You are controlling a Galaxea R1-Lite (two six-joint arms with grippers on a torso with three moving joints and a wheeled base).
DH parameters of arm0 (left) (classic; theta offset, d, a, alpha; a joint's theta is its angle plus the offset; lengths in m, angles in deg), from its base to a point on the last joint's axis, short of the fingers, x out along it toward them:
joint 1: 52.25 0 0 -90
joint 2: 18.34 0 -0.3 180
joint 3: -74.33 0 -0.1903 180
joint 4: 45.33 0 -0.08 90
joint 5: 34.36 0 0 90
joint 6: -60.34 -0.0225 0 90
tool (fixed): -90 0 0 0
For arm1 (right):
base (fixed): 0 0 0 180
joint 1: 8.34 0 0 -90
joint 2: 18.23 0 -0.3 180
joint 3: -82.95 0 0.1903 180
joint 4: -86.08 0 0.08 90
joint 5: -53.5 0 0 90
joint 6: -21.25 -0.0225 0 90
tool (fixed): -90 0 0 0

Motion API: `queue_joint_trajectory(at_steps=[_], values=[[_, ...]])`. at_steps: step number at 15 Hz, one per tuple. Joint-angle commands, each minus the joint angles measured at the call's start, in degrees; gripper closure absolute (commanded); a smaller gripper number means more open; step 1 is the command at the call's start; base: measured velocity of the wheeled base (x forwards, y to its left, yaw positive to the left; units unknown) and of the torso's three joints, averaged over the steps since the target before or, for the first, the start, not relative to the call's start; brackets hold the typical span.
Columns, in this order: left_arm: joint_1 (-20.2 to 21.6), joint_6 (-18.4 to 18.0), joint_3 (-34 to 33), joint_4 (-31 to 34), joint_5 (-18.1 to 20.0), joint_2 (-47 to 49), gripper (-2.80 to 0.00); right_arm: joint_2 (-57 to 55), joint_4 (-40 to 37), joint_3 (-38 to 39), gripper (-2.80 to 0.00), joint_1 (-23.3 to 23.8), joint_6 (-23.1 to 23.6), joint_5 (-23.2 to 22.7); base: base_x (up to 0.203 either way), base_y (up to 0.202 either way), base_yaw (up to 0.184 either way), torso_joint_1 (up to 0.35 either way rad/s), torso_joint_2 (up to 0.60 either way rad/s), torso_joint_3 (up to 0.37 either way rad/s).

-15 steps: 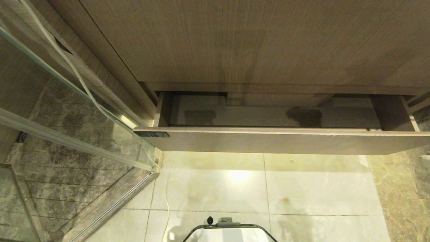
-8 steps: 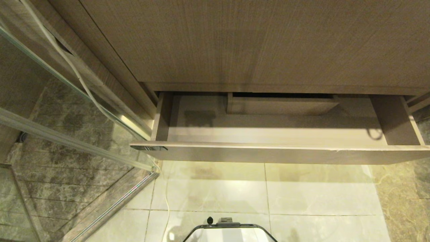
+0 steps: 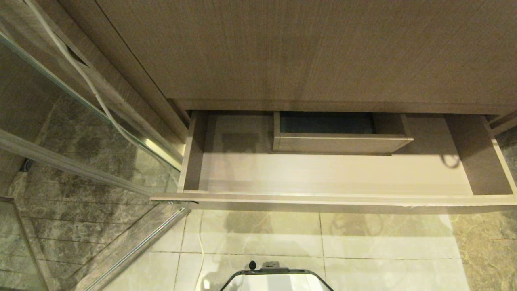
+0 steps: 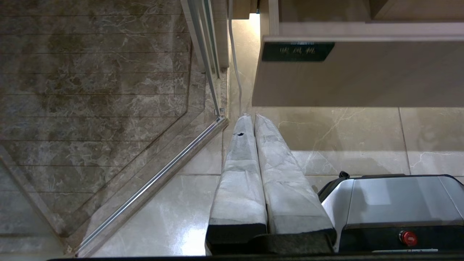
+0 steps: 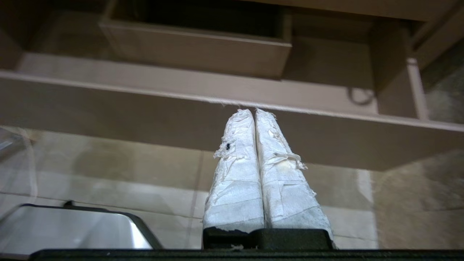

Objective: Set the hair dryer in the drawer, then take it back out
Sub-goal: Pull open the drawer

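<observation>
Both hands outside head view, drawer (image 3: 331, 173) right end cropped

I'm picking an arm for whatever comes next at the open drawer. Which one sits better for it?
Right, probably. The right gripper, shut, points at the middle of the drawer front; the left gripper, shut, sits off its left end by the glass door. No hair dryer shows.

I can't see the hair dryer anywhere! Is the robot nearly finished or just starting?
Done so far: the drawer is pulled out, and the part in view has no hair dryer in it. In hand: nothing; the right gripper is shut and empty in front of the drawer, and the left gripper is shut over the floor. Whether the dryer has already been in and out can't be told.
</observation>
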Motion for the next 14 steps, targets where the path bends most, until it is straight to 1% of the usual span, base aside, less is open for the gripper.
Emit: queue_joint_trajectory(at_steps=[1, 2, 3, 4, 5, 7, 9, 10, 13, 14], values=[[0.01, 0.03, -0.07, 0.00, -0.01, -0.02, 0.00, 3.60, -1.33, 2.50, 0.00, -2.77, -0.28, -1.34, 0.000, 0.000, 0.000, 0.000, 0.00, 0.000], [0.01, 0.03, 0.00, 0.09, -0.02, -0.03, 0.00, 3.70, -1.92, 2.50, 0.00, -3.32, 1.24, -2.38, 0.000, 0.000, 0.000, 0.000, 0.00, 0.000], [0.01, 0.03, 0.00, 0.00, 0.05, -0.02, 0.00, 3.71, -2.82, 2.50, 0.00, -3.45, 1.18, -3.36, 0.000, 0.000, 0.000, 0.000, 0.00, 0.000], [0.01, 0.03, -0.08, 0.00, 0.06, -0.02, 0.00, 3.71, -4.55, 2.50, 0.00, -3.58, 0.93, -3.29, 0.000, 0.000, 0.000, 0.000, 0.00, 0.000], [0.01, 0.03, -0.09, 0.05, 0.02, -0.02, 0.00, 3.71, -5.02, 2.50, 0.00, -3.61, 0.13, -3.13, 0.000, 0.000, 0.000, 0.000, 0.00, 0.000], [0.01, 0.03, -0.09, 0.09, 0.06, -0.02, 0.00, 3.71, -5.23, 2.50, 0.00, -3.61, 0.26, -3.12, 0.000, 0.000, 0.000, 0.000, 0.00, 0.000], [0.01, 0.03, 0.00, 0.00, 0.04, -0.02, 0.00, 3.71, -5.52, 2.50, 0.00, -3.61, -1.07, -3.12, 0.000, 0.000, 0.000, 0.000, 0.00, 0.000], [0.01, 0.03, 0.00, 0.00, 0.06, -0.02, 0.00, 3.71, -5.60, 2.50, 0.00, -3.61, -2.91, -3.05, 0.000, 0.000, 0.000, 0.000, 0.00, 0.000], [0.01, 0.03, 0.00, 0.00, -0.02, -0.02, 0.00, 3.71, -5.68, 2.50, 0.00, -3.61, -3.07, -2.95, 0.000, 0.000, 0.000, 0.000, 0.00, 0.000], [0.01, 0.03, 0.00, 0.00, 0.01, -0.02, 0.00, 3.71, -5.72, 2.50, 0.00, -3.61, -2.49, -3.04, 0.000, 0.000, 0.000, 0.000, 0.00, 0.000]])
